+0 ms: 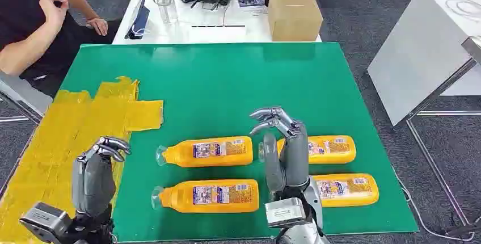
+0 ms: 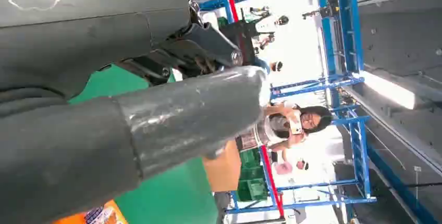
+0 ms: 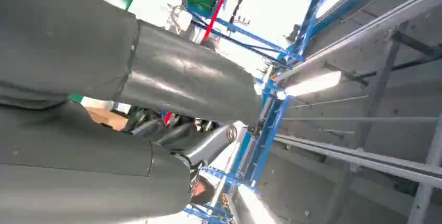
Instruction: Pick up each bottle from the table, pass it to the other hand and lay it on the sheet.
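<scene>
Here: four glossy orange bottles (image 1: 207,151) lying flat on smooth green table (image 1: 227,79), well apart from crinkled yellow sheet (image 1: 68,127). Left hand (image 1: 96,176) and right hand (image 1: 286,153) raised, fingers loosely curled, holding nothing. Beyond, cardboard box (image 1: 294,16).

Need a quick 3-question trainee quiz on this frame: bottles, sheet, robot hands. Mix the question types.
1. True or false: an orange bottle already lies on the yellow sheet.
2. How many orange bottles lie on the green table?
3. Multiple choice: the right robot hand is
A. holding a bottle
B. raised in front of the right-hand bottles, holding nothing
C. resting on the cardboard box

Key
1. False. The sheet holds no bottle.
2. Four: far left bottle, near left bottle, far right bottle, near right bottle.
3. B. The left robot hand is also empty, raised at the sheet's edge.
</scene>
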You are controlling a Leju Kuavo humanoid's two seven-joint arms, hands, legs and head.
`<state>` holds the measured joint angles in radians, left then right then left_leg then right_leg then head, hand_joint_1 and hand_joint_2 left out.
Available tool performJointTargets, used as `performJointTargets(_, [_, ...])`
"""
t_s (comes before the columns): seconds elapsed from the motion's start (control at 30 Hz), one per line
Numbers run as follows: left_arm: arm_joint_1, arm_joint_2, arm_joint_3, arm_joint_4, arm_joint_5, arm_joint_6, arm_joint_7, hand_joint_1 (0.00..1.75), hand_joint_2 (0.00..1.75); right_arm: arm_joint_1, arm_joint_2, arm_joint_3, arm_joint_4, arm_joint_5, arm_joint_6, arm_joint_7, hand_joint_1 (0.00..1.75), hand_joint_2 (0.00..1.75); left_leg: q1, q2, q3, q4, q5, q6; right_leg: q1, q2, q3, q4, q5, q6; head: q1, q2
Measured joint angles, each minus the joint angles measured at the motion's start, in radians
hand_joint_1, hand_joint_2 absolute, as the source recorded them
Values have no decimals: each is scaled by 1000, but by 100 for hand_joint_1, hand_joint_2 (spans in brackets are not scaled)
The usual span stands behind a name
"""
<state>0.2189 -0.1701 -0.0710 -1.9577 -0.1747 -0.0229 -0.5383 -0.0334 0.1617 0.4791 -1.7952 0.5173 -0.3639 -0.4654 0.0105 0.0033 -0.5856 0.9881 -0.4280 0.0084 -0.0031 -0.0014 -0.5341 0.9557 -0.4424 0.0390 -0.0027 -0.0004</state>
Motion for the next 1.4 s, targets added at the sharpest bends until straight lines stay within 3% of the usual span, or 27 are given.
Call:
performJointTargets(0.1, [0,0,0,0,1,-1,-1,175,0,0,0,0,0,-2,3,0,175,0,0,0,0,0,0,0,0,0,0,0,0,0,0,0])
performJointTargets(0.2, [5,-1,12,-3,125,-67,-80,175,0,5,-17,-16,5,-179,175,-17,175,0,0,0,0,0,0,0,0,0,0,0,0,0,0,0])
performJointTargets(0.27, [8,-5,36,-5,166,-110,-107,175,0,19,-30,-51,13,-219,256,-46,175,0,0,-2,0,0,0,0,0,-1,0,0,0,0,0,0])
performJointTargets(0.53, [9,-21,73,-5,167,-134,-109,175,0,28,-36,-104,23,-192,275,-53,175,0,0,-1,-1,0,0,0,0,-1,0,0,0,0,0,0])
performJointTargets(0.6, [9,-23,77,-5,167,-134,-109,0,0,28,-36,-107,24,-192,275,-52,175,0,0,-1,-1,0,0,0,0,-1,0,0,0,0,0,0])
performJointTargets(0.63, [9,-24,77,-5,167,-134,-109,0,0,28,-36,-109,24,-191,275,-52,175,0,0,-1,-1,0,0,0,0,-1,0,0,0,0,0,0])
performJointTargets(0.67, [9,-25,78,-5,165,-133,-106,0,0,29,-36,-111,24,-189,275,-50,159,0,0,-1,-1,0,0,0,0,-1,0,0,0,0,0,0])
performJointTargets(0.7, [9,-26,78,-5,164,-131,-105,0,0,29,-36,-111,24,-187,275,-49,66,0,0,-1,-1,0,0,0,0,-1,0,0,0,0,0,0])
performJointTargets(0.73, [9,-27,79,-5,163,-128,-103,0,0,29,-36,-112,24,-182,273,-47,3,0,0,-1,-1,0,0,0,0,-1,0,0,0,0,0,0])
performJointTargets(0.87, [10,-30,84,-5,145,-107,-91,0,0,33,-35,-114,24,-145,244,-31,0,0,0,-1,-1,0,0,0,0,-1,0,0,0,0,0,0])
performJointTargets(0.9, [10,-30,85,-5,145,-103,-90,0,0,33,-36,-115,24,-128,233,-21,0,175,0,-1,-1,0,0,0,0,-1,0,0,0,0,0,0])
performJointTargets(1.17, [11,-32,90,-5,143,-108,-85,0,0,9,-56,-88,84,-5,307,120,0,175,0,-1,-1,0,0,0,0,-1,0,0,0,0,0,0])
performJointTargets(1.4, [6,-33,102,-3,143,-122,-79,0,0,-32,-91,-13,177,28,347,151,0,175,0,-1,-1,0,0,0,0,-1,0,0,0,0,0,0])
